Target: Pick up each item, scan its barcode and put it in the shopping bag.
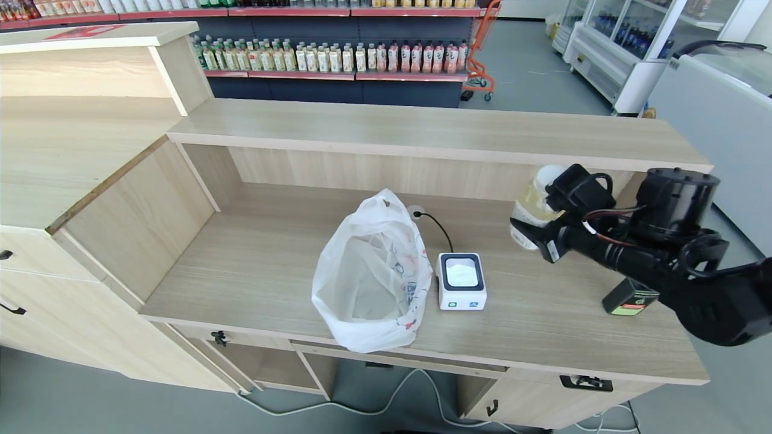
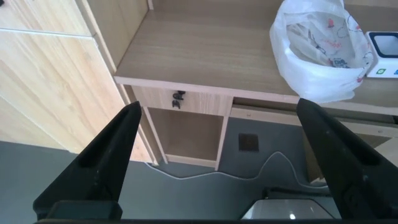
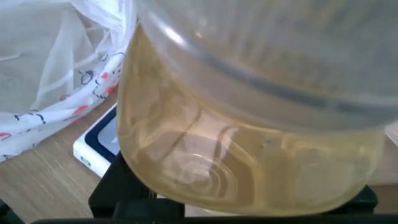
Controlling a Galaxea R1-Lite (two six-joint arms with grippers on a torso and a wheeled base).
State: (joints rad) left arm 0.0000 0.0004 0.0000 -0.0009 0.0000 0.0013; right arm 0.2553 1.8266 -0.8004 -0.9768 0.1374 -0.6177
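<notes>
A shop: bottled drinks (image 1: 332, 57) are lining shelves (image 1: 289, 76), and glass-fronted coolers (image 1: 621, 36) are standing beyond a wooden checkout counter (image 1: 241, 265) with scanner (image 1: 461, 280).

Bottle (image 1: 532, 208): clear, pale yellow liquid, white cap; hangs tilted above counter (image 1: 253, 265) right end. Bag (image 1: 368, 277): white, stands open mid-counter. Scanner (image 1: 461, 280): sits just beside it. Dark box (image 1: 627, 298): lies at right.

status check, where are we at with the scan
Left pincer open, low in front of the counter. Right pincer shut on bottle, above counter right of scanner. Shopping bag open beside scanner. Nothing between bottle and scanner; dark box by right arm.
</notes>
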